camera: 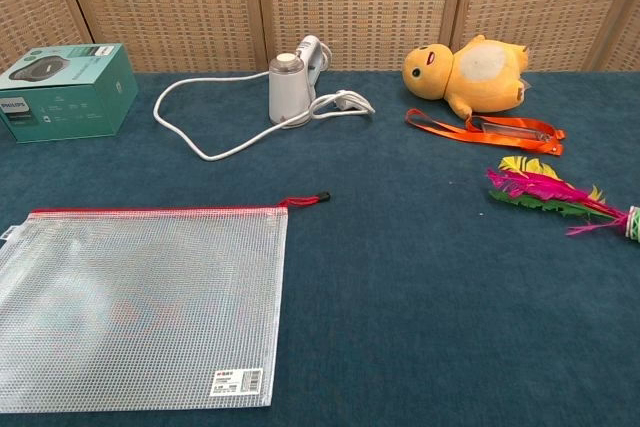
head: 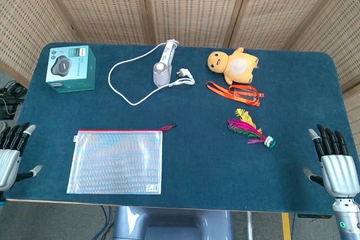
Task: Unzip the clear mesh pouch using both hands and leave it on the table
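The clear mesh pouch (head: 115,161) (camera: 140,305) lies flat on the blue table near the front left. Its red zipper runs along the top edge, and the pull tab (head: 169,127) (camera: 310,199) sticks out at the right end. My left hand (head: 11,153) hovers at the table's left front edge, fingers spread, holding nothing, a short way left of the pouch. My right hand (head: 333,161) is at the right front edge, fingers spread and empty, far from the pouch. The chest view shows neither hand.
A teal box (head: 71,68) (camera: 60,92) stands back left. A white corded appliance (head: 163,66) (camera: 290,82) lies at the back centre. A yellow plush dinosaur (head: 232,66) (camera: 465,67), an orange lanyard (head: 236,91) (camera: 490,127) and a feather shuttlecock (head: 250,130) (camera: 555,195) lie to the right.
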You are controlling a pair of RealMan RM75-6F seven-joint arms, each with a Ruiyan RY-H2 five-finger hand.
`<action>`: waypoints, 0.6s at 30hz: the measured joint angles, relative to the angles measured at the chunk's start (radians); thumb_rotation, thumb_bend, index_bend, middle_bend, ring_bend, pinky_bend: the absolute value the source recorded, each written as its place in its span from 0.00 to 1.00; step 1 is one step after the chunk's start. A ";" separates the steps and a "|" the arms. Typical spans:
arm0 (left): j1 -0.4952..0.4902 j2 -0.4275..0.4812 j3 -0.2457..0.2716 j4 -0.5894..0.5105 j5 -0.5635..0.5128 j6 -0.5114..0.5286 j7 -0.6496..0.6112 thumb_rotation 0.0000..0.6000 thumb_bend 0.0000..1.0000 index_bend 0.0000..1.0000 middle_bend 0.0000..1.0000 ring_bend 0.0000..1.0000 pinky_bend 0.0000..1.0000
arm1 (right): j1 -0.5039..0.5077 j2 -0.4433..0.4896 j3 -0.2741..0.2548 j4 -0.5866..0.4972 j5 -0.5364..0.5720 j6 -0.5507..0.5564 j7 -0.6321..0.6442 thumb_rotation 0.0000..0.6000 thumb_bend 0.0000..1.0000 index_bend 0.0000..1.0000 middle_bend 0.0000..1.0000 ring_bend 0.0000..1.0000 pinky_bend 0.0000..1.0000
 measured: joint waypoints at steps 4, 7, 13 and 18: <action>-0.003 0.003 0.004 0.000 0.006 -0.008 -0.016 1.00 0.00 0.00 0.00 0.00 0.00 | 0.001 0.005 -0.001 -0.010 -0.002 -0.003 0.001 1.00 0.00 0.00 0.00 0.00 0.00; -0.020 0.004 -0.003 -0.012 -0.003 -0.036 -0.017 1.00 0.00 0.00 0.24 0.26 0.17 | 0.003 0.007 0.000 -0.012 0.002 -0.007 0.000 1.00 0.00 0.00 0.00 0.00 0.00; -0.132 -0.001 -0.059 -0.069 -0.034 -0.163 0.054 1.00 0.00 0.16 0.83 0.84 0.91 | 0.008 0.004 0.010 -0.006 0.034 -0.027 -0.006 1.00 0.00 0.00 0.00 0.00 0.00; -0.282 -0.037 -0.134 -0.117 -0.136 -0.342 0.214 1.00 0.00 0.30 0.94 0.93 1.00 | 0.013 0.000 0.023 -0.001 0.068 -0.044 -0.018 1.00 0.00 0.00 0.00 0.00 0.00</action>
